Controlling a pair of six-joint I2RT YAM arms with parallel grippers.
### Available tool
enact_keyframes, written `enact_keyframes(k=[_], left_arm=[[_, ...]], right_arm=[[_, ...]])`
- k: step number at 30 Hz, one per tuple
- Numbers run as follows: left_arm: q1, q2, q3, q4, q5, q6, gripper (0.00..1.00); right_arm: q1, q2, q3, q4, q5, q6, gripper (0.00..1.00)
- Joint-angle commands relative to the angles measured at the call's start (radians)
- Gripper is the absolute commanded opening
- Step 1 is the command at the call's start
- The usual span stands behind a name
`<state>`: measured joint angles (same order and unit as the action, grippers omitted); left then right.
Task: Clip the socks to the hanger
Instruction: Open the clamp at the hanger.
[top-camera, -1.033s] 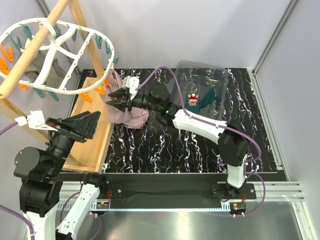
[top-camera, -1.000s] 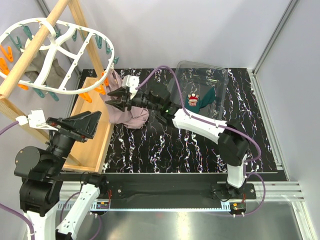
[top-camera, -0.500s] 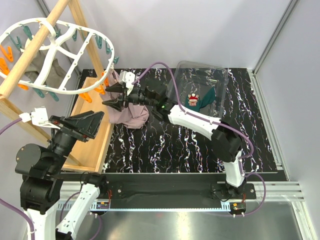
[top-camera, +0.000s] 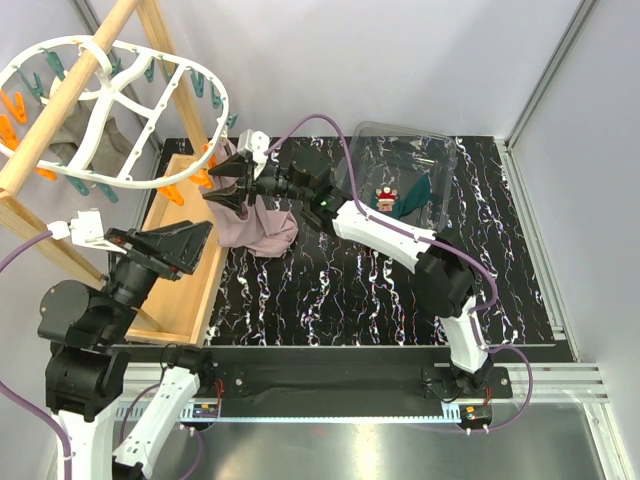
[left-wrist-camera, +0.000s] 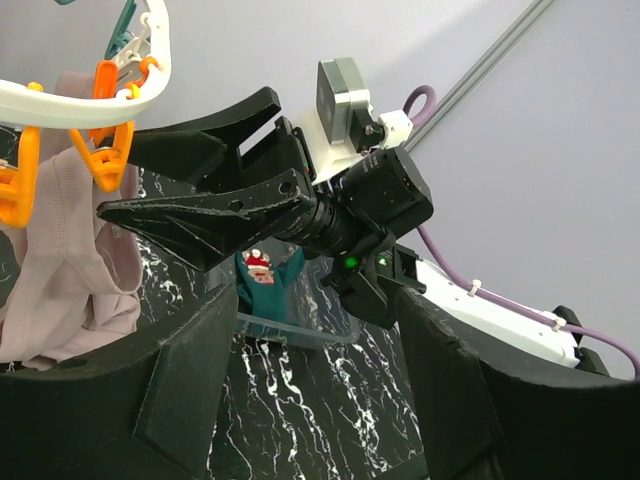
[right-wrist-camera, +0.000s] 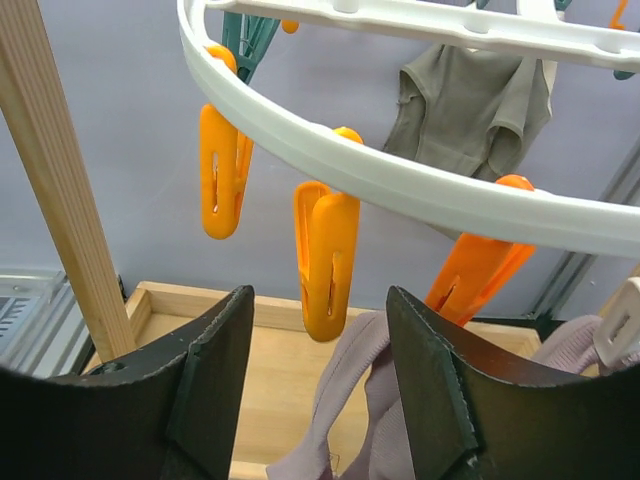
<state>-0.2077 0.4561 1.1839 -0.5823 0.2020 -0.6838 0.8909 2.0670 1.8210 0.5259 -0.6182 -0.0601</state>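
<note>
The white oval hanger (top-camera: 150, 130) hangs at the far left with teal and orange pegs; its rim also shows in the right wrist view (right-wrist-camera: 400, 180). My right gripper (top-camera: 225, 185) is part open and closing at the hanger's right edge. In the right wrist view (right-wrist-camera: 318, 300) an orange peg (right-wrist-camera: 327, 260) hangs between its fingertips. The teal-green socks (top-camera: 400, 195) lie in a clear bin; the one with the Christmas figure (left-wrist-camera: 262, 285) shows in the left wrist view. My left gripper (top-camera: 185, 245) is open and empty, at the left, pointing at the right gripper (left-wrist-camera: 200, 215).
A mauve-pink cloth (top-camera: 255, 225) hangs from the hanger down to the table. A grey cloth (right-wrist-camera: 470, 95) is clipped at the far side. A wooden pole frame (top-camera: 70, 100) carries the hanger above a wooden tray (top-camera: 185, 300). The clear bin (top-camera: 400, 160) stands at the back.
My right gripper has moved only slightly, staying by the orange pegs at the hanger's rim. The left gripper has barely shifted.
</note>
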Motion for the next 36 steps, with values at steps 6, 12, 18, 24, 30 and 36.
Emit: enact_keyframes(k=[6,12,18,24,30,36], left_arm=[[-0.001,0.082,0.048,-0.010,-0.056,-0.036,0.70],[0.001,0.150,0.104,-0.051,-0.093,-0.042,0.70],[0.001,0.205,0.154,-0.086,-0.104,-0.037,0.70],[0.001,0.220,0.174,-0.132,-0.167,-0.042,0.70],[-0.001,0.292,0.200,-0.146,-0.256,-0.013,0.69],[-0.001,0.335,0.200,-0.096,-0.286,-0.028,0.68]], right_arm=[[-0.003,0.038,0.072,0.049,-0.058,0.081,0.58],[-0.003,0.047,0.087,0.066,-0.069,0.121,0.43],[-0.003,0.045,0.089,0.077,-0.063,0.138,0.35],[-0.004,0.036,0.101,0.043,-0.061,0.158,0.00],[-0.003,-0.042,0.087,-0.050,-0.057,0.183,0.00],[-0.003,-0.119,0.089,-0.191,-0.057,0.194,0.00]])
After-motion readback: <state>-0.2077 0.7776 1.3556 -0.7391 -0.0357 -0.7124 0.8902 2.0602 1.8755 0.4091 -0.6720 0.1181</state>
